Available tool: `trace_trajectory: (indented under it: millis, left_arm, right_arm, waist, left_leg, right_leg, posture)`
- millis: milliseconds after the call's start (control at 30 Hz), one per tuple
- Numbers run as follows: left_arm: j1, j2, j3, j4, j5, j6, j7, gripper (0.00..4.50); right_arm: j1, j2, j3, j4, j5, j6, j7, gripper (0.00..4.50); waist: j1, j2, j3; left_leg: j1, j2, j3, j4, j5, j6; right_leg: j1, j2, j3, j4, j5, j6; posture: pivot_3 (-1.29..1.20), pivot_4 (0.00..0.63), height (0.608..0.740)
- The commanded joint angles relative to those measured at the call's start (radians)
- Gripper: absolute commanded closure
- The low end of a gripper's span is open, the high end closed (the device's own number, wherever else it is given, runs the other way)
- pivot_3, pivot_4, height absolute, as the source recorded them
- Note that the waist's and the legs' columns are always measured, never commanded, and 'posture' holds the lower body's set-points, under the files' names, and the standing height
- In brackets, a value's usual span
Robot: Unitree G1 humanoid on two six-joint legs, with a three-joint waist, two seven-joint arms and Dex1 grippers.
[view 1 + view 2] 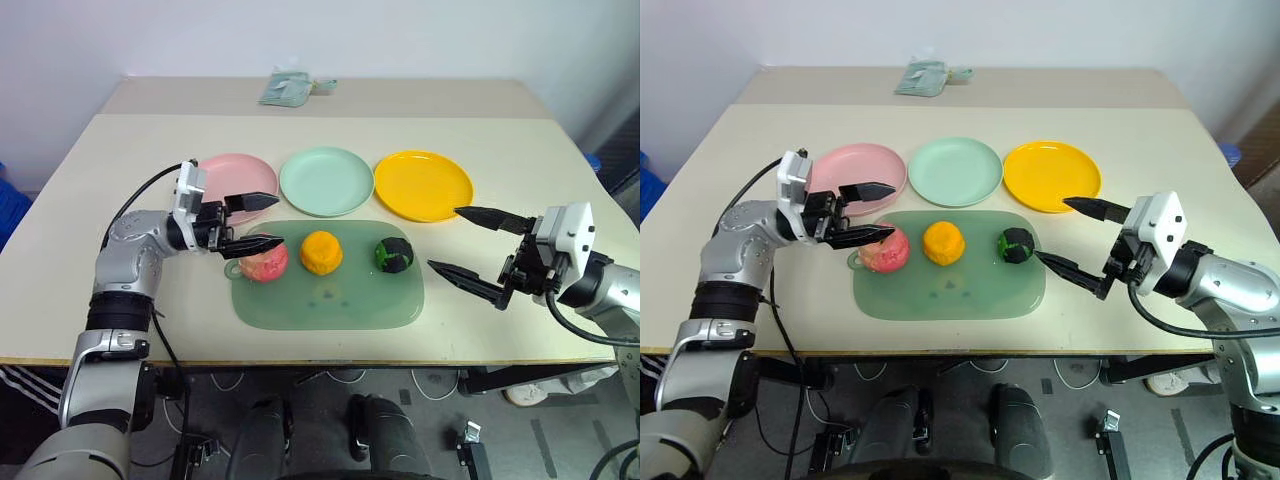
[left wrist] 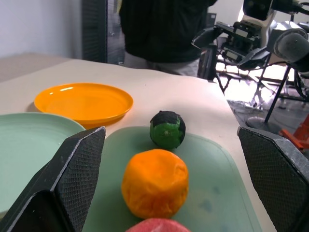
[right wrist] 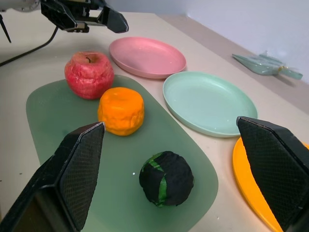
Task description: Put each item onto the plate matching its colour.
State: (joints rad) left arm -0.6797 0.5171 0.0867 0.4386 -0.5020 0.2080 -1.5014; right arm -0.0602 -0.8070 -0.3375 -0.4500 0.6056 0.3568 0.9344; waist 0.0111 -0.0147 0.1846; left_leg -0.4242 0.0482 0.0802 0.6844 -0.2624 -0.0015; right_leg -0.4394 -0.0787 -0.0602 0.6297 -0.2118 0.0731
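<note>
Three items lie in a row on a green mat (image 1: 330,295): a pink-red apple (image 1: 264,262) at its left end, an orange-yellow lumpy fruit (image 1: 321,252) in the middle and a dark green-black ball (image 1: 393,254) at the right. Behind the mat stand the pink plate (image 1: 238,180), the mint green plate (image 1: 326,180) and the orange-yellow plate (image 1: 423,184), all bare. My left gripper (image 1: 274,221) is open, level and pointing right, just above and behind the apple without touching it. My right gripper (image 1: 445,238) is open wide, to the right of the ball and apart from it.
A folded teal packet (image 1: 290,88) lies at the table's far edge. In the left wrist view, a person in dark clothes (image 2: 164,24) stands beyond the table's right side, beside a stand with equipment (image 2: 270,43). The table's front edge (image 1: 300,355) runs close below the mat.
</note>
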Motion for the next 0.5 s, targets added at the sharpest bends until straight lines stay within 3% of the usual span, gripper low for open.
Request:
trace_trajectory:
  millis: [33, 500]
  left_arm:
    - [-0.010, 0.005, 0.006, -0.024, -0.005, -0.011, 0.003, 0.00]
    - [0.006, 0.164, 0.084, -0.011, -0.040, 0.032, -0.055, 0.00]
  right_arm:
    - [-0.017, -0.020, -0.027, -0.036, 0.018, 0.003, -0.007, 0.04]
    - [-0.166, 0.025, 0.088, 0.040, -0.012, -0.041, 0.004, 0.04]
  waist:
    - [0.001, 0.000, 0.000]
    - [0.000, 0.000, 0.000]
  left_leg:
    - [0.000, 0.000, 0.000, 0.000, 0.000, 0.000]
    - [0.000, 0.000, 0.000, 0.000, 0.000, 0.000]
  right_leg:
    - [0.000, 0.000, 0.000, 0.000, 0.000, 0.000]
    - [0.000, 0.000, 0.000, 0.000, -0.001, -0.002]
  posture:
    - [0.00, 0.150, 0.740]
    - [0.00, 0.150, 0.740]
